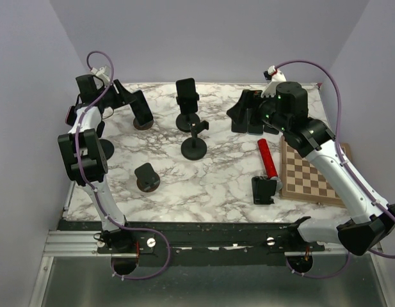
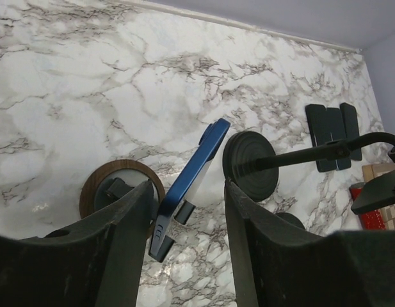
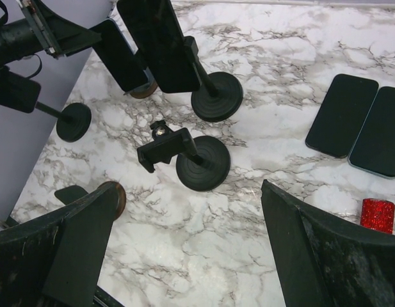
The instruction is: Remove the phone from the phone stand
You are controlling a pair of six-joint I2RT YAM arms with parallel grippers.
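Blue phone (image 2: 187, 185), long axis aslant, on stand (image 2: 88, 187)

Left arm (image 1: 88, 160) rising from its base at lower left of the top view, elbow bent at mid-left, forearm folded up toward the upper left corner; left gripper (image 1: 131, 98) pointing rightward and down, jaws partly apart; right arm (image 1: 341, 176) running from lower right diagonally up to centre right; right gripper (image 1: 247, 118) angled down and leftward, jaws spread wide.
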